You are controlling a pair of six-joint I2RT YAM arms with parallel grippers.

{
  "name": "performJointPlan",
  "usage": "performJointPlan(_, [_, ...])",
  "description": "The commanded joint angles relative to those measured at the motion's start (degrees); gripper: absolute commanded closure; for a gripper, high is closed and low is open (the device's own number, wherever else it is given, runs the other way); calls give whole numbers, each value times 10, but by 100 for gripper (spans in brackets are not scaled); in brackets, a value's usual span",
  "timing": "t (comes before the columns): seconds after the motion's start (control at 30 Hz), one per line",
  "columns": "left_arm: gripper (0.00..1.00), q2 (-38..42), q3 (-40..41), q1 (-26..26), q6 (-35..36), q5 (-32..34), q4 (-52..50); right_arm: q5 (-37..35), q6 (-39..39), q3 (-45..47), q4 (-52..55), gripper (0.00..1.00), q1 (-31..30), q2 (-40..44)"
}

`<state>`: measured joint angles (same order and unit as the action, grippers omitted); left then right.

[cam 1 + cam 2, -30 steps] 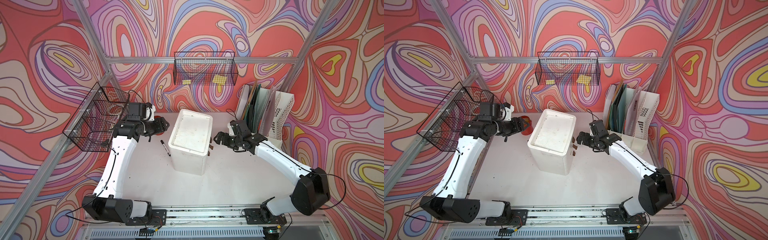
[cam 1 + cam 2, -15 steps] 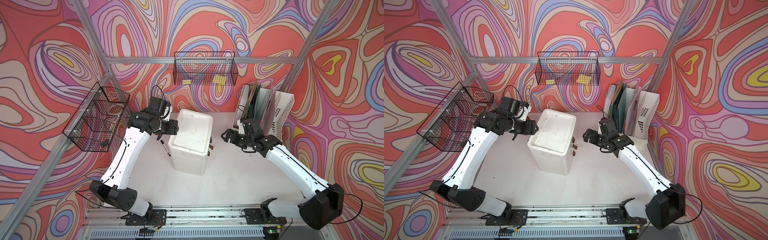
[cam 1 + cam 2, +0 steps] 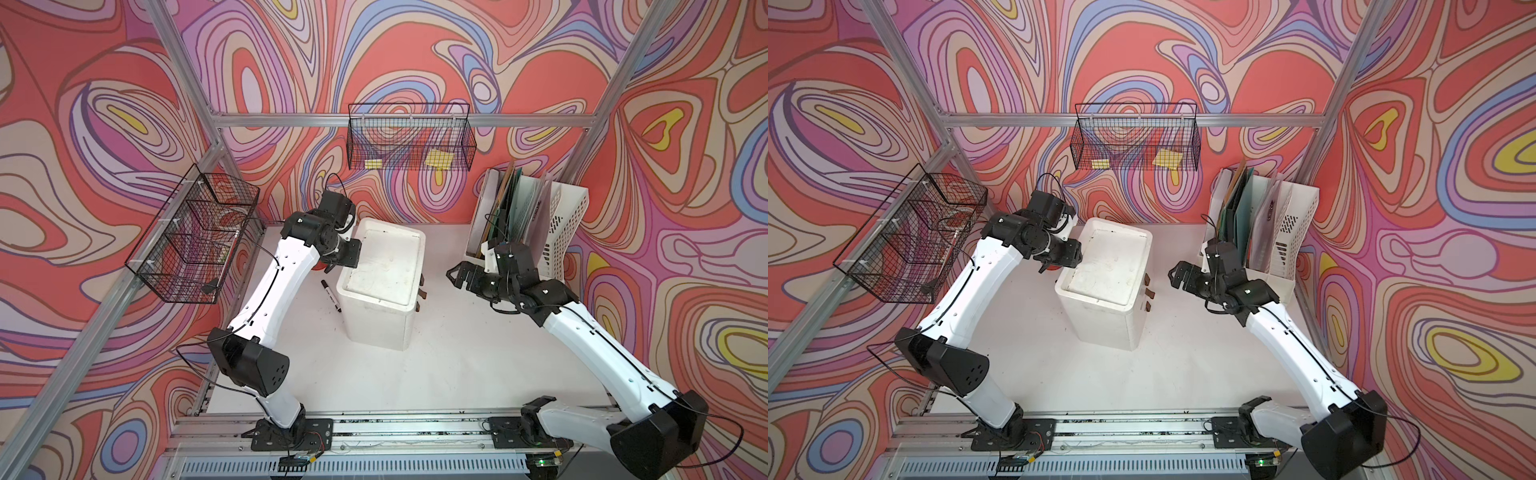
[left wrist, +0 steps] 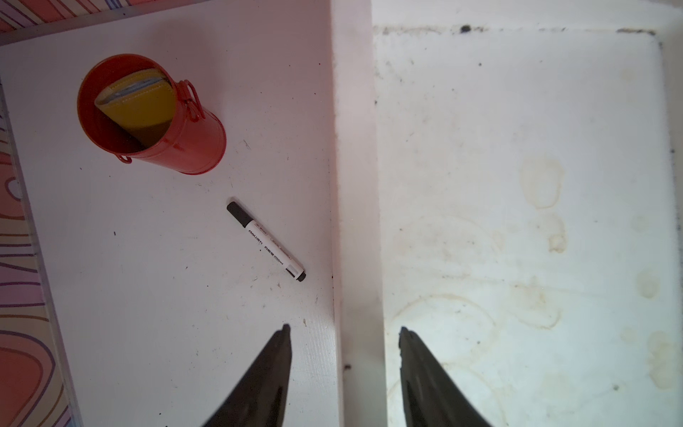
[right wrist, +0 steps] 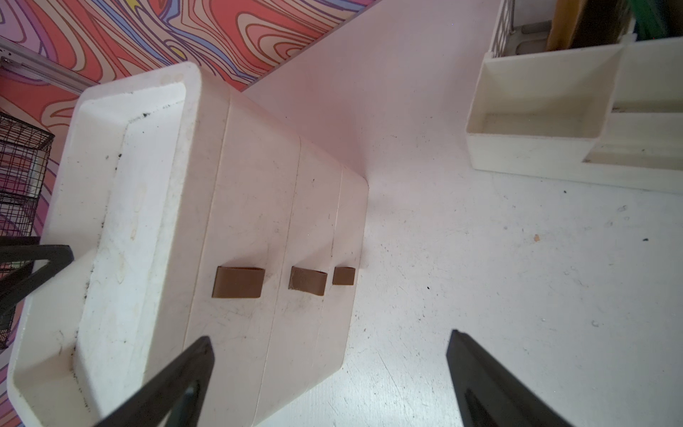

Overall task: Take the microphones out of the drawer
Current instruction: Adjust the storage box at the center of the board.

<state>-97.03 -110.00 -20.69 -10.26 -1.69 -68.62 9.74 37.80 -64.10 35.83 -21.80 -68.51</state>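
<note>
My left tool (image 4: 343,329) is hanging partly open and empty over the rim of the drawer chest (image 4: 354,148), a pen (image 4: 266,242) lying on the bench (image 4: 148,277) beside it. My right tool (image 5: 330,336) is gaping wide, holding nothing, facing the three shut drawers (image 5: 251,207) with brown tabs (image 5: 238,282). I am not seeing the microphone in any view.

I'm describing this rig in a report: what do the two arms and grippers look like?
The left arm and right arm have white link shells, black joint housings and thin black cables running along them. The left gripper and right gripper each have two slim black fingers tapering to points.
</note>
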Motion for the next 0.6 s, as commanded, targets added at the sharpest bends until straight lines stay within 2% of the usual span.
performJointPlan(0.0, [61,-7,-9,-8,2,4,6,7,6,12,-2,2,2,14])
performJointPlan(0.17, [78,0,2,-14,-1,9,12,12,8,15,-7,2,2,13])
performJointPlan(0.33, [89,15,21,-16,-16,13,16,31,11,25,-26,2,2,14])
performJointPlan(0.43, [93,33,37,-16,-36,23,17,74,17,41,-62,2,4,14])
performJointPlan(0.57, [96,68,55,-16,-65,49,10,142,56,90,-164,12,6,25])
